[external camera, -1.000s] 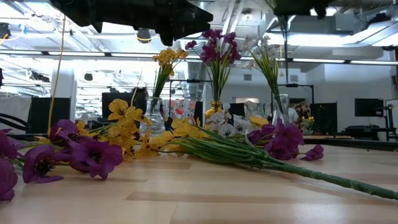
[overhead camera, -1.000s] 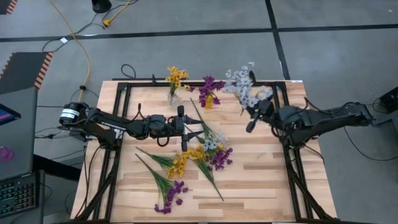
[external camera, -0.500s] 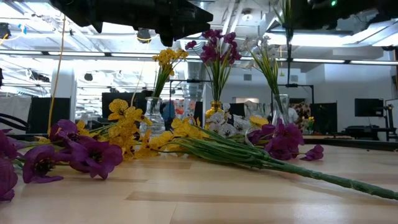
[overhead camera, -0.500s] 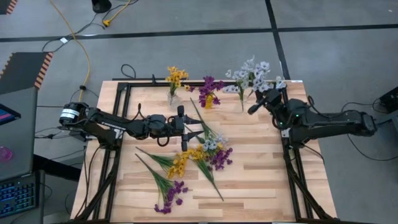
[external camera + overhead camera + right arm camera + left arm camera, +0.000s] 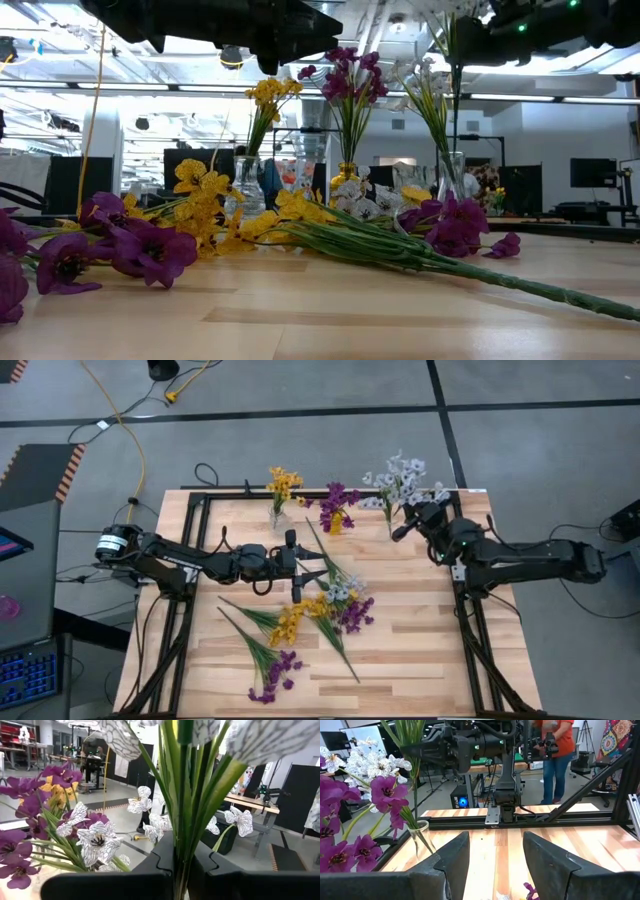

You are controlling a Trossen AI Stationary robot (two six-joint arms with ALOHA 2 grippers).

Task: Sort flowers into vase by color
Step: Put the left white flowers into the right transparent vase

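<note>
The flowers are partly sorted: a white sprig (image 5: 182,795) is pinched by its green stem between the right fingers (image 5: 165,855), which press together on it so that the blossoms stand upright above them. The right gripper (image 5: 412,520) hangs at the far right corner of the desk (image 5: 420,650), just over the clear vase (image 5: 449,172) that already holds white flowers (image 5: 405,478). I judge the stem is held vertical so that it can slide down into the narrow mouth of this vase, joining its own colour.

The left fingers (image 5: 452,855) are spread apart and hold nothing. The left gripper (image 5: 305,570) waits over the middle of the desk, pointing toward the loose heap, probably ready to take the next sprig.

At the far edge two more vases stand in a row: one with yellow flowers (image 5: 283,482) on the left and one with purple flowers (image 5: 340,498) in the middle. The heap (image 5: 335,605) of mixed yellow, purple and white sprigs lies flat near the centre, and one purple sprig (image 5: 272,665) lies apart, nearer the front edge. So much of the sorting is not yet done.
</note>
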